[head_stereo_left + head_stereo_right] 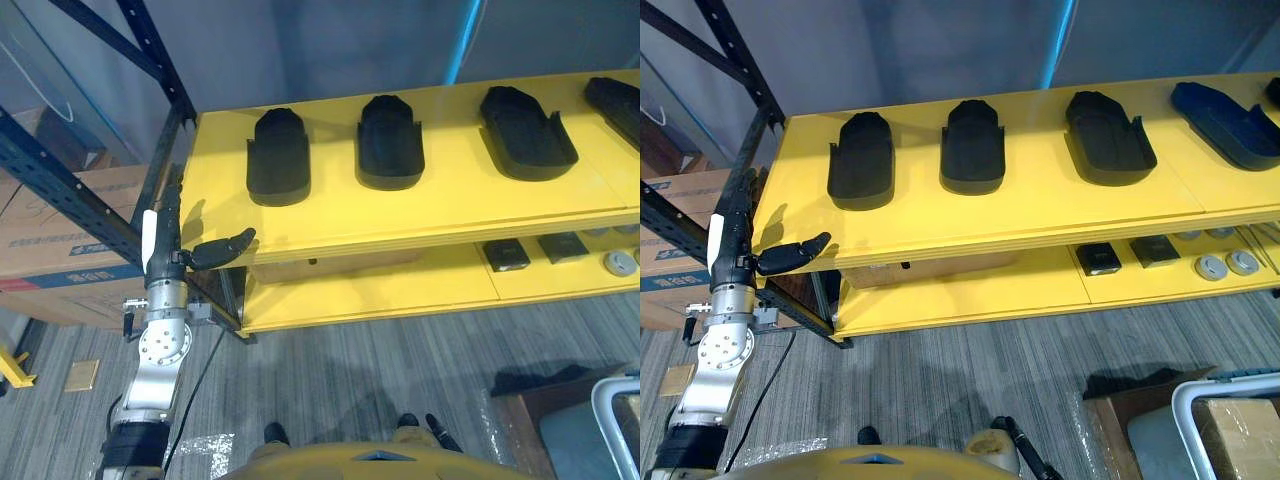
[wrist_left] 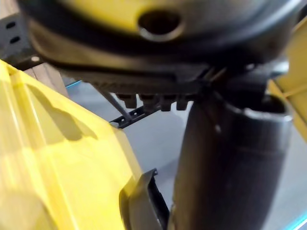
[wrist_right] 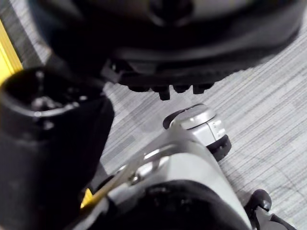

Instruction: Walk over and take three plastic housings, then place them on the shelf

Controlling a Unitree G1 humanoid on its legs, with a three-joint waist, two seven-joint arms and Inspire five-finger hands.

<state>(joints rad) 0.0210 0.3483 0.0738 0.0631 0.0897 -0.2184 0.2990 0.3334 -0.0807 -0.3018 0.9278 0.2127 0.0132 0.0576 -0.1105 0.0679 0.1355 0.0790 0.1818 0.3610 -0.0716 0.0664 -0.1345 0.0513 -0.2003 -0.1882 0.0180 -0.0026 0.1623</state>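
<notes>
Faces yellow shelf (image 1: 450, 205) with housings (image 1: 390, 143) lying flat in a row from 11 to 1 o'clock, likely already delivered, hence holds left hand (image 1: 168, 235) straight-fingered and empty at 10 o'clock, right hand (image 3: 168, 48) loose and empty over floor (image 3: 278, 120).

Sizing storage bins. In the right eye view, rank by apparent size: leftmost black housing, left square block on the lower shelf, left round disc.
Leftmost housing; square block; round disc. Block and disc sit farther away, so look smaller.
</notes>
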